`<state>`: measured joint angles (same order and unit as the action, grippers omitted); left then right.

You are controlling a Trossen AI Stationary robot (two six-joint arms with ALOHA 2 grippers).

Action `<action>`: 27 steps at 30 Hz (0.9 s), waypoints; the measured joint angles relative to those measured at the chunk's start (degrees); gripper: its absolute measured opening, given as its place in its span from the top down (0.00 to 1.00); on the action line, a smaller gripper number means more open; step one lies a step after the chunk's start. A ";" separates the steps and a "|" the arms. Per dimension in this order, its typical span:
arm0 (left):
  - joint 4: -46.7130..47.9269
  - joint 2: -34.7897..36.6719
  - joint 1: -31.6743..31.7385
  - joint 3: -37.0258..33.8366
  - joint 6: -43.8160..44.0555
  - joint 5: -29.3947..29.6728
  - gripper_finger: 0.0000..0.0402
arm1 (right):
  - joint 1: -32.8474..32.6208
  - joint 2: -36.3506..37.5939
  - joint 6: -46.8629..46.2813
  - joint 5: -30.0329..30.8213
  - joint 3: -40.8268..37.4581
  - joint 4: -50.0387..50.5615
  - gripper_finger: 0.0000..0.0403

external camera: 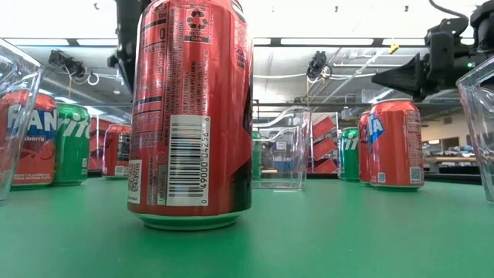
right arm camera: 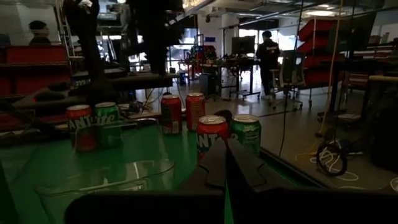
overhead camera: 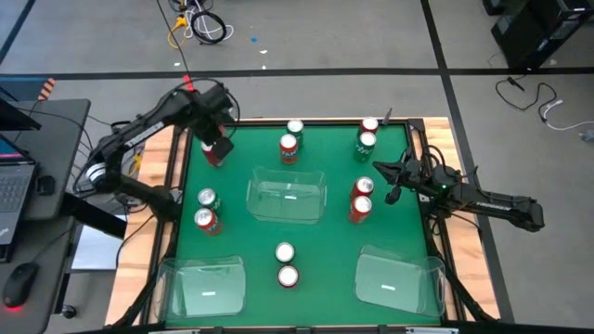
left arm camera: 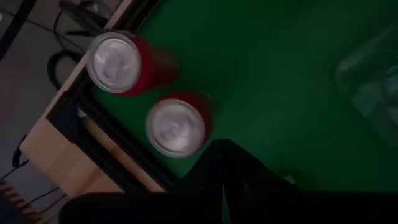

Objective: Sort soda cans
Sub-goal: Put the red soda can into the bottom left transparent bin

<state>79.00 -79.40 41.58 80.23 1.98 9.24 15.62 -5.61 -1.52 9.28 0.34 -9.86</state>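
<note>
Green table [overhead camera: 306,237], clear bins [overhead camera: 287,197] (three) — cans [overhead camera: 289,148] scattered

Red cans [overhead camera: 289,147], green cans [overhead camera: 366,144], silver tops; green table [overhead camera: 334,232]; clear bins [overhead camera: 287,197].

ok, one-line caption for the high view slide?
Left gripper above far-left red cans; right gripper waits mid-right.

Wrist views dim, blurry; low view bright w/ ceiling glare.
</note>
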 joint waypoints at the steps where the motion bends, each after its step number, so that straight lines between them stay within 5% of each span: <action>1: -0.22 -0.91 1.20 0.00 -1.18 -0.12 0.99 | 0.00 0.00 0.04 0.00 0.00 -0.24 1.00; 16: -1.23 -11.73 8.75 6.41 -10.60 2.67 0.91 | 0.00 -0.02 2.05 0.00 0.00 -3.86 0.95; 27: -1.33 -12.91 8.57 8.86 -8.57 4.24 0.62 | 0.00 0.00 3.21 0.00 0.00 -3.88 0.87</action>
<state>77.67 -92.31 50.15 89.09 -6.60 13.49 15.62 -5.61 1.69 9.28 0.34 -13.74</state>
